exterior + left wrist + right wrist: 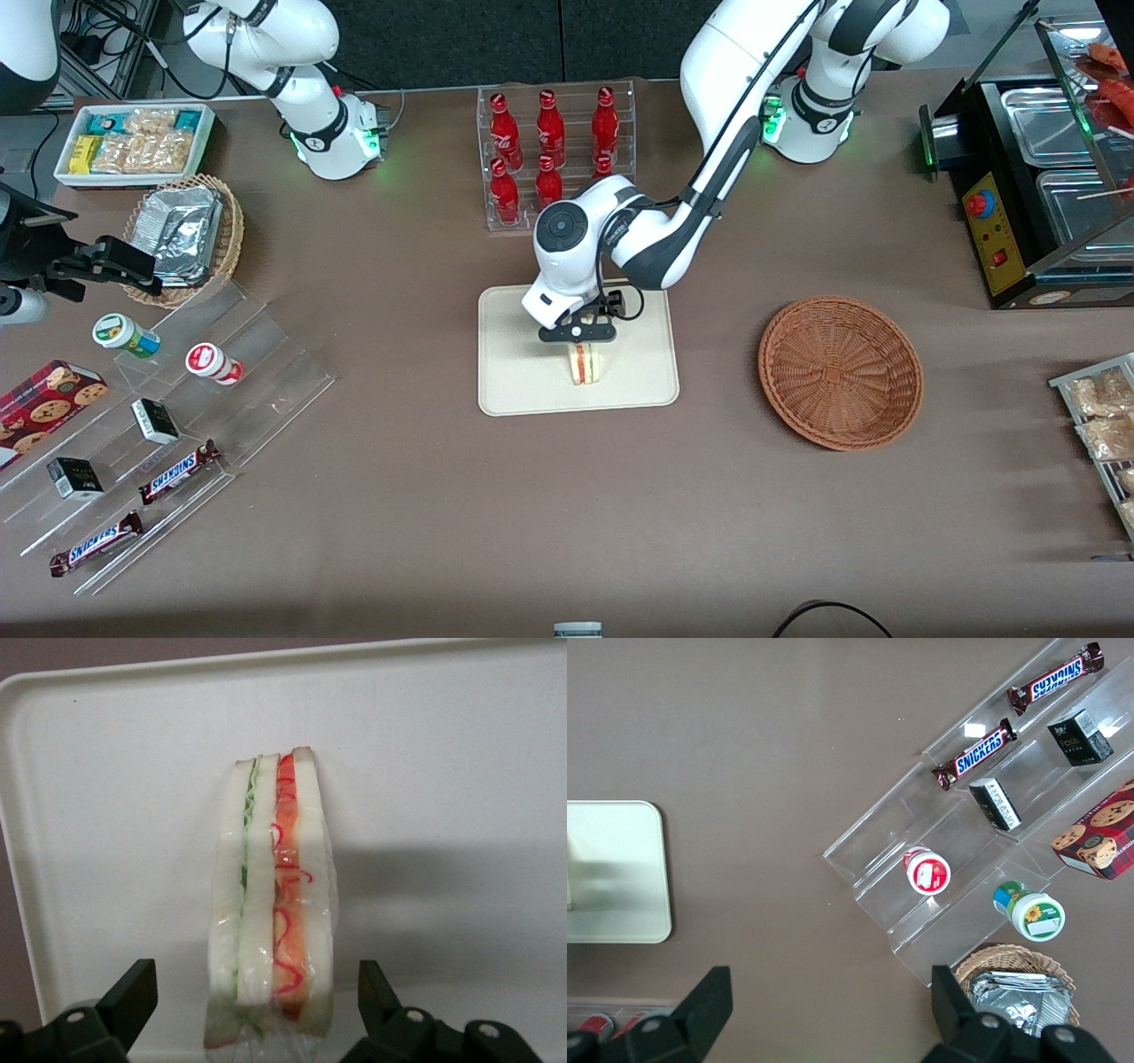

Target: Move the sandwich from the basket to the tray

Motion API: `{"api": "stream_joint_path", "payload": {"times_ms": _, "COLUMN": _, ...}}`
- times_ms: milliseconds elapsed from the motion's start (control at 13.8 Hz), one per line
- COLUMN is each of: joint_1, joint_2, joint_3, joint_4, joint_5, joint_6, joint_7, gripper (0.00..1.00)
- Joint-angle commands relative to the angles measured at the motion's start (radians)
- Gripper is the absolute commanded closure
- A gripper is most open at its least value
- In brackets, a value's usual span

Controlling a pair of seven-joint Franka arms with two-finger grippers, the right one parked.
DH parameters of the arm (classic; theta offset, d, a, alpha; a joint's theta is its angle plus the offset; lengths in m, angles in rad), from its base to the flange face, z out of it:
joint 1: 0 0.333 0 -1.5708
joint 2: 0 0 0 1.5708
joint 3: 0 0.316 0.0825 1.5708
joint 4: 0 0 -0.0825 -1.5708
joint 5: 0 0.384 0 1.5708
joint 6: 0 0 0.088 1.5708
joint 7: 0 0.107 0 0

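Your snack stand (133, 425) is well off from the pincer, toward the parked arm's end of the table: clear stepped acrylic with two Snickers bars (180, 470), small dark boxes and two little tubs. Farther from the front camera there, the tan wicker basket (190, 239) holds foil packets.

Your pincer (578, 334) hangs over the tray (514, 390), directly above the sandwich (584, 363). In the wrist view the sandwich (270, 904) stands on edge on the tray (461, 771), red and green filling facing up. The fingers (133, 992) are spread wide, one on each side of the sandwich, with a clear gap both sides. Nothing is gripped.

The rack of red cola bottles (554, 146) sits farther from the front camera than the pincer, just past the tray.

The basket (840, 372) lies toward the working arm's end, well apart from the pincer, with only bare weave showing inside.
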Motion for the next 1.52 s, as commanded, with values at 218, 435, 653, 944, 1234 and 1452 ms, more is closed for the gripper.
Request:
{"api": "stream_joint_path", "payload": {"times_ms": 218, "joint_1": 0.001, "joint_2": -0.015, "joint_3": 0.017, "joint_4": 0.183, "joint_5": -0.002, "joint_6": -0.267, "joint_7": -0.003, "gripper": 0.0}}
{"api": "stream_joint_path", "payload": {"times_ms": 435, "joint_1": 0.024, "joint_2": -0.077, "joint_3": 0.033, "joint_4": 0.186, "joint_5": -0.004, "joint_6": -0.296, "joint_7": -0.012, "gripper": 0.0}}
{"api": "stream_joint_path", "payload": {"times_ms": 653, "joint_1": 0.131, "joint_2": -0.156, "joint_3": 0.039, "joint_4": 0.177, "joint_5": -0.071, "joint_6": -0.339, "joint_7": -0.047, "gripper": 0.0}}
{"api": "stream_joint_path", "payload": {"times_ms": 944, "joint_1": 0.301, "joint_2": -0.24, "joint_3": 0.042, "joint_4": 0.174, "joint_5": -0.075, "joint_6": -0.468, "joint_7": 0.03, "gripper": 0.0}}
{"api": "stream_joint_path", "payload": {"times_ms": 1234, "joint_1": 0.438, "joint_2": -0.311, "joint_3": 0.042, "joint_4": 0.153, "joint_5": -0.09, "joint_6": -0.58, "joint_7": 0.274, "gripper": 0.0}}
{"api": "stream_joint_path", "payload": {"times_ms": 1452, "joint_1": 0.539, "joint_2": -0.451, "joint_3": 0.037, "joint_4": 0.023, "joint_5": -0.098, "joint_6": -0.586, "joint_7": 0.418, "gripper": 0.0}}
